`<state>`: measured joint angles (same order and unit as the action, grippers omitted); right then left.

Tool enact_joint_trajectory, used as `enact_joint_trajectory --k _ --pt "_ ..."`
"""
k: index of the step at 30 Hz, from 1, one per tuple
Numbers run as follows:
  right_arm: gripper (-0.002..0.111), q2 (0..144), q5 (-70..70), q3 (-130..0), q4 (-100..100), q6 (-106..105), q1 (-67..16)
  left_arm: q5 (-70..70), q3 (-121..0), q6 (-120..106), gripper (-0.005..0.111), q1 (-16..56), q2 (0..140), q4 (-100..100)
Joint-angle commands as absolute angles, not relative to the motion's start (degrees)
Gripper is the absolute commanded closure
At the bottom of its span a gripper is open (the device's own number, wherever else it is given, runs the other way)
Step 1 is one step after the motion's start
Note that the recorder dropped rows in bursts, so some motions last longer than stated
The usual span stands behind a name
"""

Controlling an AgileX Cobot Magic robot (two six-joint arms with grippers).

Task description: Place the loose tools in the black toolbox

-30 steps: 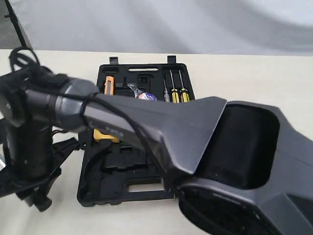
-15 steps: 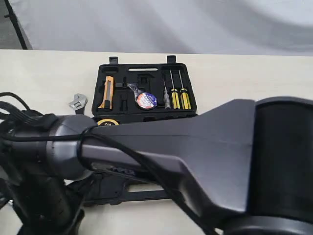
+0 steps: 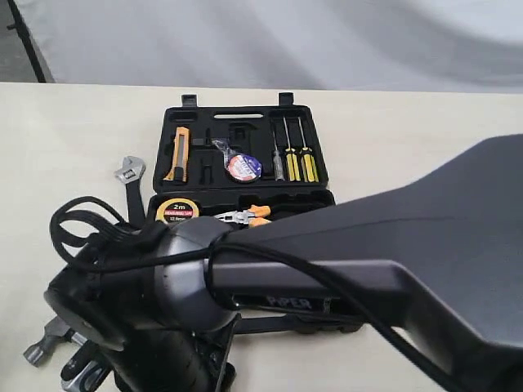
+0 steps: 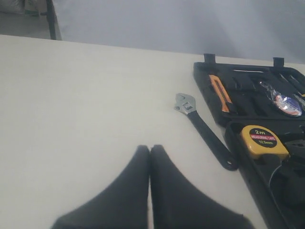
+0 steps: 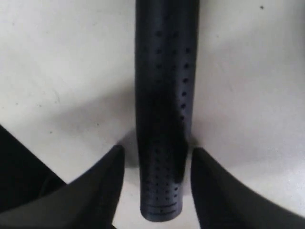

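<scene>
Straddling the dimpled black handle of the claw hammer [image 5: 162, 95] on the table [image 5: 47, 71], right gripper [image 5: 155, 155] fingers stand apart; left gripper [image 4: 150, 152] pinched together; wrench [image 4: 202, 129] beside toolbox [image 3: 253, 131]; tape measure [image 3: 178, 211] reads "2m", arm [image 3: 290, 302] "PIPER"

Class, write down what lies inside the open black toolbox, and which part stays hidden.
In the toolbox, far half: orange knife, tape roll, three screwdrivers. Near half: yellow tape measure, orange-handled pliers. The rest of the near half is covered by the robot arm.
</scene>
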<state>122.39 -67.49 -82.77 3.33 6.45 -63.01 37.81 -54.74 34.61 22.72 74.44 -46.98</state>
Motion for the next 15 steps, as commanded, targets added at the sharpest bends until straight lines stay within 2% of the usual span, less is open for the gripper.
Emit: enact_joint_trajectory --k 1,7,15 --pt "0.048 120.5 -64.0 -83.3 2.8 6.2 -62.9 36.8 -54.2 35.2 0.105 22.5 74.0 -46.2" --pt "0.048 116.0 -58.0 -88.2 2.9 6.2 -62.9 36.8 -54.2 35.2 0.105 22.5 74.0 -46.2" --pt "0.048 117.5 -47.5 -90.2 2.3 5.3 -62.9 36.8 -54.2 35.2 0.105 22.5 74.0 -46.2"
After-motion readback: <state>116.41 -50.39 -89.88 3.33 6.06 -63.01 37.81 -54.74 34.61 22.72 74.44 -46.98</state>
